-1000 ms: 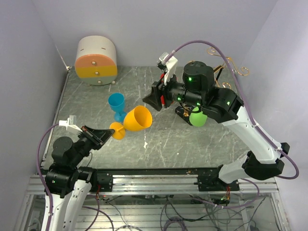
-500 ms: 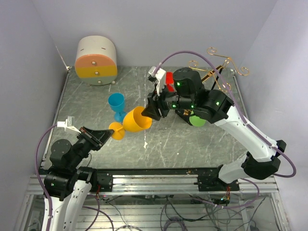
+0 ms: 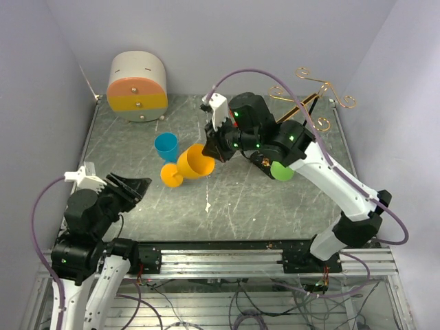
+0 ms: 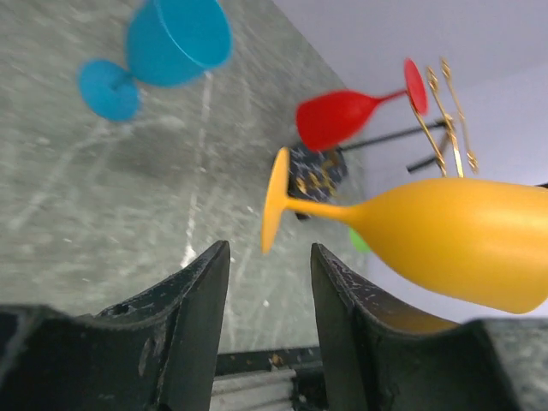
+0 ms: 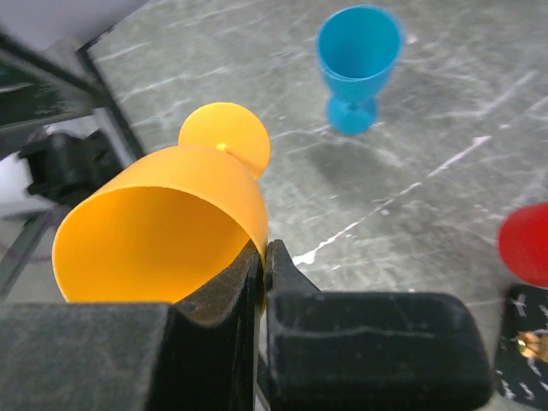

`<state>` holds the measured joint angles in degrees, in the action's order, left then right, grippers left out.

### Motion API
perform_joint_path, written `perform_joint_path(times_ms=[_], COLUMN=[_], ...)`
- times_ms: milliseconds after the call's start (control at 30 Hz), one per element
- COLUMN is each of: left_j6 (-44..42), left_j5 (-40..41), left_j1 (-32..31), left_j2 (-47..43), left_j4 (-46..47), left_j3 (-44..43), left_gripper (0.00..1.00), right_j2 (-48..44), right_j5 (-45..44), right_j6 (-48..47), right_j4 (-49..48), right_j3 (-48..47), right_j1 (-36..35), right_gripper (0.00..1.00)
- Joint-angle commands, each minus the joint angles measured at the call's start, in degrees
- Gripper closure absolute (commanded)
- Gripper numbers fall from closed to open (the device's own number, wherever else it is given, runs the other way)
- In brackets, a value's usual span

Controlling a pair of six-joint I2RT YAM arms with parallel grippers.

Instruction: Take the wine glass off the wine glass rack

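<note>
Top view: the R arm is reaching in from the right toward table centre, elbow bent. The R gripper [image 3: 210, 152] is pinching the rim of the orange wine glass [image 3: 194, 163]. The glass is lying sideways, foot pointing toward the L arm, well apart from the rack [image 3: 313, 89] at the back right. Can't tell if the foot is touching the table [image 3: 275, 206]. The L arm is sitting folded near its base, w/ the L gripper [image 3: 130, 187] spread wide and holding nothing. A blue glass [image 3: 166, 146] is standing upright just beside the orange one. A green glass [image 3: 281, 170] is peeking out under the R arm. A drawer box [image 3: 137, 86] is sitting at the back left.

Left wrist: both fingers [image 4: 201, 291] are gaping apart, empty. The orange glass is hanging horizontal ahead. Behind it, a red glass [image 4: 338, 116] is tilting w/ its foot up by the rack's gold wires, blurred.

Right wrist: the 2 fingers [image 5: 240, 282] are pressing together on the orange rim. The blue glass is standing beyond, and the red bowl is showing at the right edge above the rack's black base.
</note>
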<state>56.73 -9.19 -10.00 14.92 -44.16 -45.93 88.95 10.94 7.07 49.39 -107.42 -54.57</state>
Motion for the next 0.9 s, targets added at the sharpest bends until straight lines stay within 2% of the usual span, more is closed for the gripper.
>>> perform_joint_path(times_ms=[0,100,267,500,867], left_j6=[-9.10,-12.77,-16.09,-17.97,-20.87], left_j5=[17.37,21.12,24.33,25.36,26.75], left_j1=[0.16,0.16,0.16,0.16,0.16], left_j2=[6.96,9.06,9.21,9.04,10.21], left_j4=[-10.08,-8.67,-3.37,-2.48,-1.13], left_j3=[-9.35,-11.58,-8.80,-4.51,-5.05], left_gripper=[0.46,0.47,0.48,0.50,0.51], right_j2=[5.20,11.09,22.63,26.45,36.08], right_j5=[-12.67,-14.64,-18.66,-18.62,-17.69], right_j6=[1.43,1.45,1.72,1.30,1.57], right_j4=[5.23,7.85,14.73,16.09,14.23], right_j3=[-8.41,-13.14,-22.87,-23.47,-27.12], right_j1=[1.69,2.64,4.12,5.11,8.59], right_gripper=[1.00,1.00,1.00,1.00,1.00])
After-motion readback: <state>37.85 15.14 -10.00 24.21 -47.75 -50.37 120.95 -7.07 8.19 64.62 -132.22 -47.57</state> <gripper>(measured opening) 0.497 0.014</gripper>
